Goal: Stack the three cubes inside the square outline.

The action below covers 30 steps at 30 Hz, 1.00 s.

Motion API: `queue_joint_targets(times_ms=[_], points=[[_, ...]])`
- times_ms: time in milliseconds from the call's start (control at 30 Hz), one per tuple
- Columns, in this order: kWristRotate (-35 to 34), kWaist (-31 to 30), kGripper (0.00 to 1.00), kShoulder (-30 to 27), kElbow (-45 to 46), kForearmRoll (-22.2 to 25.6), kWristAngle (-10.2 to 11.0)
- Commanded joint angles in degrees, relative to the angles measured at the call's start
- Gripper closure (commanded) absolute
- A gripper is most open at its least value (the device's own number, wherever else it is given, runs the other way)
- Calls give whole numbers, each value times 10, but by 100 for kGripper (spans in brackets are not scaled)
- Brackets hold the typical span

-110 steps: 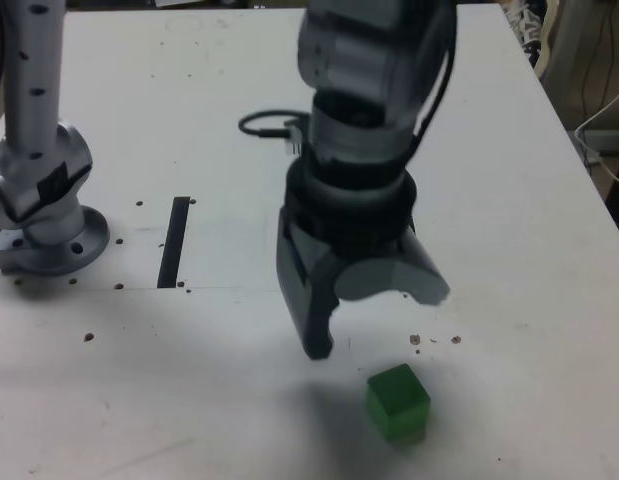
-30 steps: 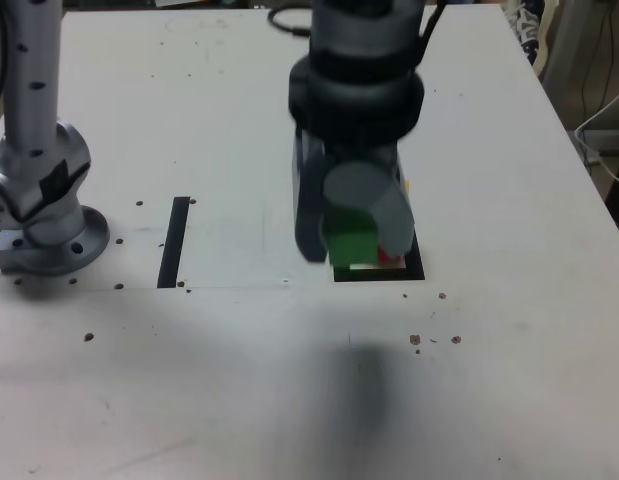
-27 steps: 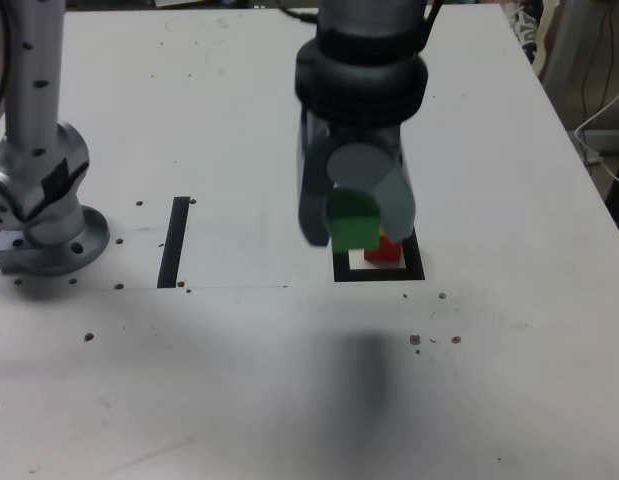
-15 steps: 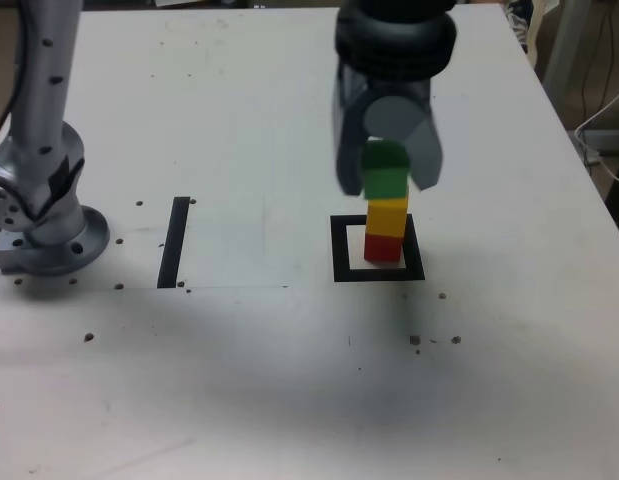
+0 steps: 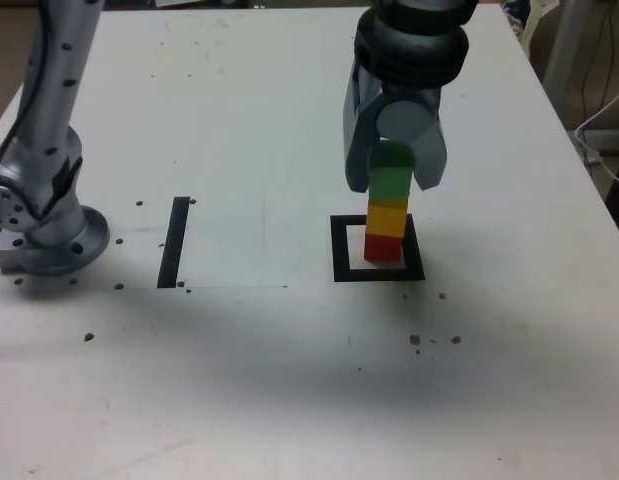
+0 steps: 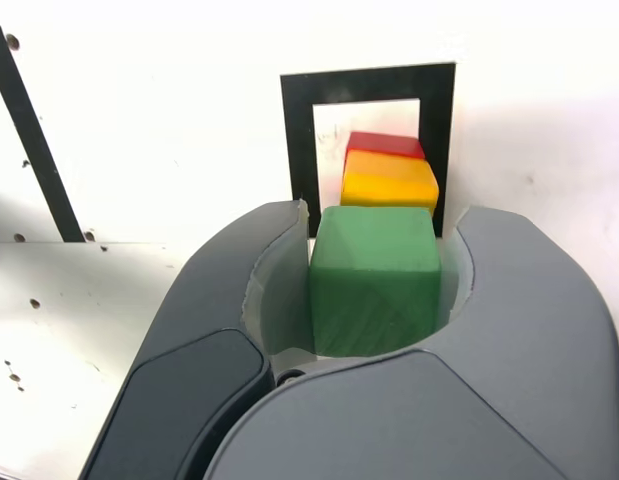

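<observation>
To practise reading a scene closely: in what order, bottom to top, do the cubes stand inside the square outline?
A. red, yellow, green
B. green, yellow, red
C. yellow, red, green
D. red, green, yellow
A: the red cube sits lowest in the square outline, the yellow cube on it, and the green cube on top.

In the exterior view, the top of the green cube (image 5: 391, 181) shows between the claw's fingers, and the arm above the claw is cut off by the picture's upper edge. In the wrist view, the red cube (image 6: 385, 144) is mostly hidden behind the yellow cube (image 6: 388, 181). Whether the green cube touches the yellow cube cannot be told.
</observation>
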Motion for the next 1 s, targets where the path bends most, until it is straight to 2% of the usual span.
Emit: queue_joint_targets(times_ms=[0,400,733,967], points=[[4,2,81,5,0,3,-3],[16,10,75,14,-3,-3,-6],[22,14,64,15,10,-5,-19],[23,18,55,11,15,-6,-13]])
